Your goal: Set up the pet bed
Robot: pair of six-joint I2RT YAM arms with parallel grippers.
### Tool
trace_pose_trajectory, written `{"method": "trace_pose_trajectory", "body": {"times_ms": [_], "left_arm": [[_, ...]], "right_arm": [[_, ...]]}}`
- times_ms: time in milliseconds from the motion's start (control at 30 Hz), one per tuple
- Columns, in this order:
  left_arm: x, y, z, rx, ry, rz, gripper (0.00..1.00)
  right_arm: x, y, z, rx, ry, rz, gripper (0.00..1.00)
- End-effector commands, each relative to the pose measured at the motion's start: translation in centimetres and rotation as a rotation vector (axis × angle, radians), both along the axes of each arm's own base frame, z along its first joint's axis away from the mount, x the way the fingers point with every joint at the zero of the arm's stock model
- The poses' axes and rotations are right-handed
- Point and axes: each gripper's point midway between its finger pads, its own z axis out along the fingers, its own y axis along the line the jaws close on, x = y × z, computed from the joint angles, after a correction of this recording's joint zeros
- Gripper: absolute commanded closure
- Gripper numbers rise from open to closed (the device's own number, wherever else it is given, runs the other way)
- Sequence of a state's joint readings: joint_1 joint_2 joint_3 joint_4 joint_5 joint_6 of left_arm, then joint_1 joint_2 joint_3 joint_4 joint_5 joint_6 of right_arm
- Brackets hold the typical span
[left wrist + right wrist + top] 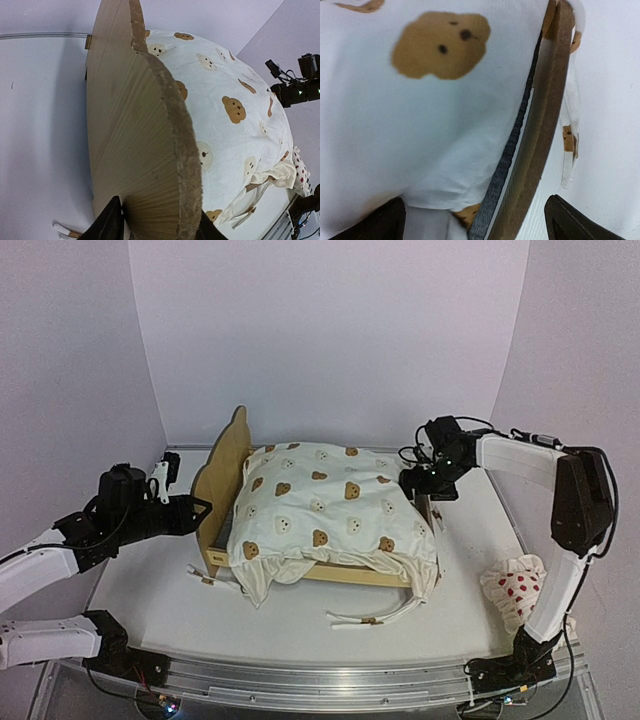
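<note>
At right rail [540,130], tuck cushion [330,500] edge inside pet bed [222,480] using wide-open, empty right gripper [480,222]; brace headboard [125,125] with straddling left gripper [155,227], clamp unclear.

Recorded at close range: cream bear-print cushion [420,125] across left and centre, with one brown bear face [440,45] at upper left. Noted along cushion's right edge: dark grey felt strip [507,150], running diagonally, close against light plywood rail of pet bed [542,115]. Seen just outside rail: white tie [569,150] with brown patches, over white table [612,100]. Found right gripper [480,222] spread wide, dark fingertips [377,222] in both lower corners, straddling cushion edge, felt and rail. Contact not determinable.
</note>
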State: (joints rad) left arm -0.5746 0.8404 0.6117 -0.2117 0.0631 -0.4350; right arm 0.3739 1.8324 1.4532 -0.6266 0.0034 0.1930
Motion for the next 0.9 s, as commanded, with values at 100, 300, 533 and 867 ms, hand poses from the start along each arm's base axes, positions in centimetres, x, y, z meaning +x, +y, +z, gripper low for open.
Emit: {"method": "trace_pose_trajectory", "body": {"times_ms": [100, 300, 533, 867], "left_arm": [[-1.6, 0.0, -0.1, -0.041, 0.049, -0.014, 0.43], [-2.0, 0.1, 1.0, -0.066, 0.040, -0.014, 0.29], [-2.0, 1.2, 4.2, -0.089, 0.035, 0.051, 0.17], [-3.0, 4.6, 6.1, -0.004, 0.038, 0.170, 0.06]], "right_arm": [[-1.6, -0.7, 7.7, 0.005, -0.102, 0.002, 0.02], [-3.7, 1.8, 10.8, 0.093, -0.098, 0.032, 0.02], [-7.8, 13.0, 13.7, -0.005, -0.212, 0.254, 0.06], [-17.9, 33.0, 12.3, -0.021, -0.340, 0.651, 0.08]]}}
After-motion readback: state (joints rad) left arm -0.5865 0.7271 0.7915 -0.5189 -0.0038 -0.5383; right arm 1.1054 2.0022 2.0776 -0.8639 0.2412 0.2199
